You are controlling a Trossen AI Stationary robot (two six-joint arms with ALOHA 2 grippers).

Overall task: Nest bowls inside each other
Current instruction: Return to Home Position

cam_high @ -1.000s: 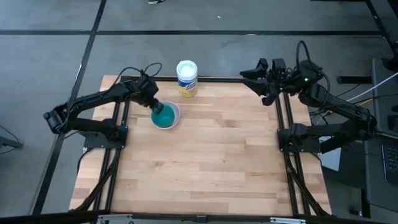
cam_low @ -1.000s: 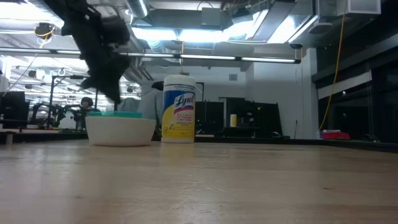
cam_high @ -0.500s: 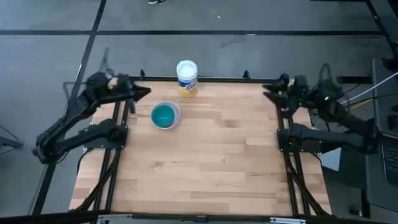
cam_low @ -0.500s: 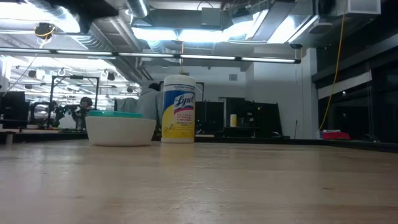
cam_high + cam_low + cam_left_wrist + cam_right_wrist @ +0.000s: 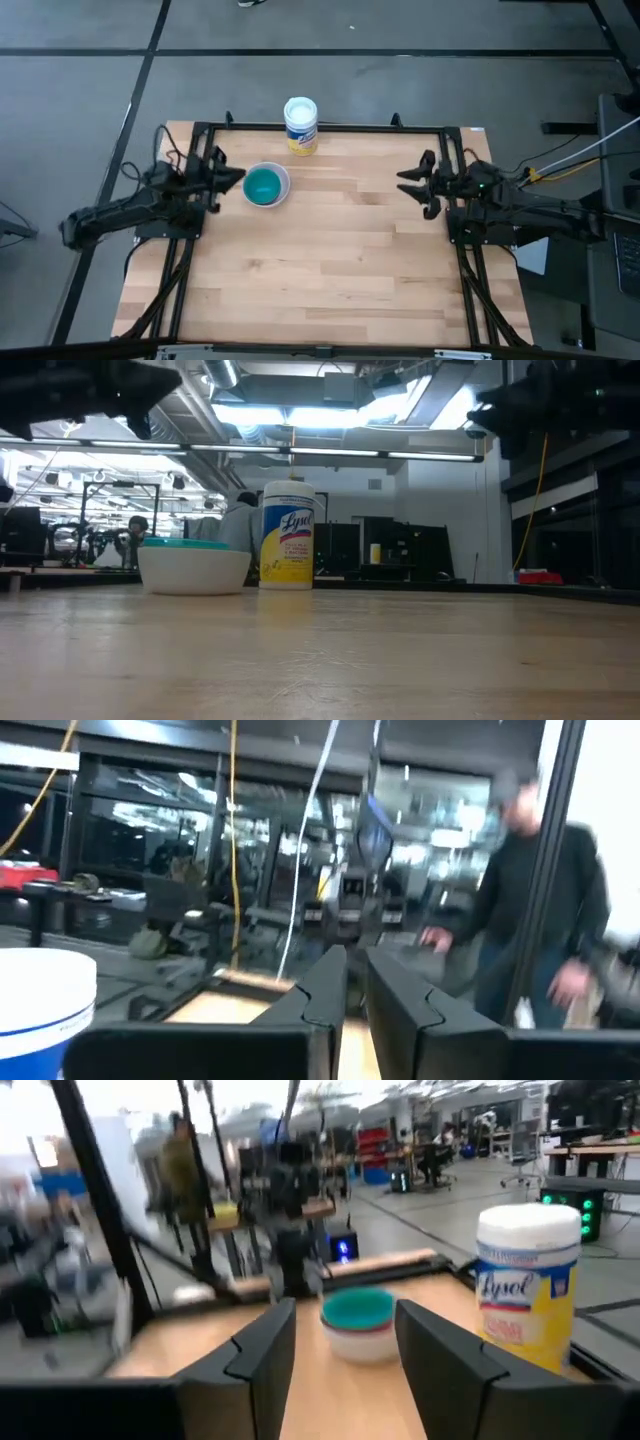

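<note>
The bowls (image 5: 265,185) stand nested on the table's far left part: a white bowl (image 5: 195,570) on its base, with a teal bowl (image 5: 357,1308) inside it whose rim shows just above. My left gripper (image 5: 235,176) hovers left of the stack, at the table's left edge. It points about level, and its fingers (image 5: 355,955) are shut to a narrow slit with nothing in them. My right gripper (image 5: 408,186) hovers at the table's right edge, open and empty. It points toward the stack, which shows far off between its fingers (image 5: 345,1305).
A tall white wipes container (image 5: 301,125) with a blue and yellow label stands at the far edge, just right of the bowls (image 5: 287,535). A person (image 5: 540,890) stands in the room beyond the table. Bare wood (image 5: 340,260) lies between the arms.
My left gripper has risen out of the bowl stack, drawn back toward the table's left edge and tipped up from pointing down to about level. My right gripper has come down and toward the near edge on the right side. The bowls have stayed in place.
</note>
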